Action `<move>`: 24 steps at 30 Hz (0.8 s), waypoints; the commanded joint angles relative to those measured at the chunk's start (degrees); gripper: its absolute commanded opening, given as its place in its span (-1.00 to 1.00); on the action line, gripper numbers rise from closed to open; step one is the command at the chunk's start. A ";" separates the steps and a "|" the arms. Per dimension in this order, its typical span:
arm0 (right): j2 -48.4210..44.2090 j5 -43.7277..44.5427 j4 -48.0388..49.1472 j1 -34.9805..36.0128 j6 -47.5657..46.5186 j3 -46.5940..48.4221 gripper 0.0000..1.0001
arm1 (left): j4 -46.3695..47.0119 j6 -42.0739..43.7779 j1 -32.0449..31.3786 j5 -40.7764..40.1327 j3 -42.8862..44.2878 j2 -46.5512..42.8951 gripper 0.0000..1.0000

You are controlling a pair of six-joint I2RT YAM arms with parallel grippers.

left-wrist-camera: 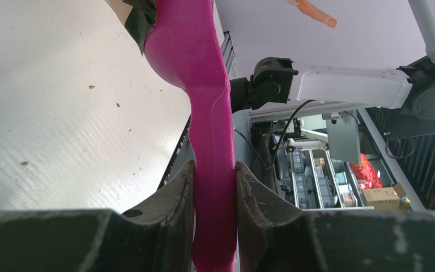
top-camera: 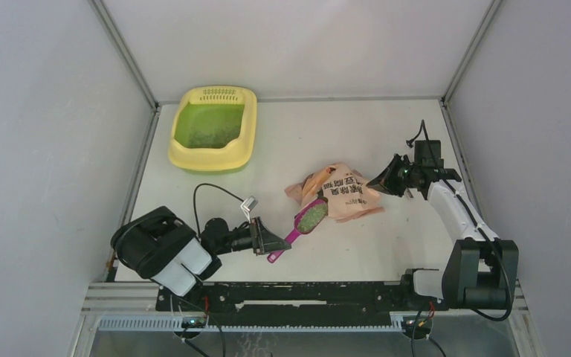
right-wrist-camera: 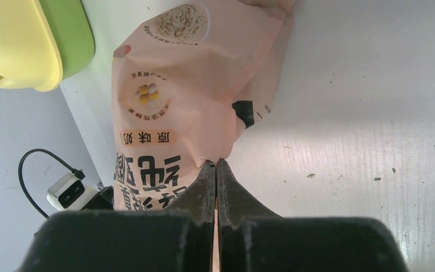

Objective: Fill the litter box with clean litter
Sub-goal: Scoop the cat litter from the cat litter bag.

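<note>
box (top-camera: 212, 137): sitting at the far left of the table (top-camera: 386, 134), grille end pointing away from the arms; standing well apart from both grippers; showing also as a yellow corner at the top left of the right wrist view.
litter (top-camera: 313, 216): lying as a speckled green-grey heap in the bowl of the scoop; also spreading thinly over the green floor of the box.
scoop (top-camera: 297, 229): reaching from the left gripper toward the bag, bowl end just beside the near edge of the bag; not possible to tell whether resting on the table or hanging just above it.
left gripper (top-camera: 271, 242): clamping the magenta handle of the scoop, both fingers (left-wrist-camera: 175, 198) pressing on its sides, near the handle end.
bag (top-camera: 342, 193): lying crumpled around the middle of the table, between the scoop and the right gripper, printed side facing up.
right gripper (top-camera: 379, 181): closing fully, tips pinching a thin edge of the bag on its right side.
grains (right-wrist-camera: 310, 175): lying scattered on the table, near the right gripper.
</note>
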 commanded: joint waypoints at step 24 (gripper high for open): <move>4.70 0.28 6.38 -1.34 2.19 5.28 -1.00 | 1.67 -4.51 1.16 -2.29 -10.03 -17.15 -1.00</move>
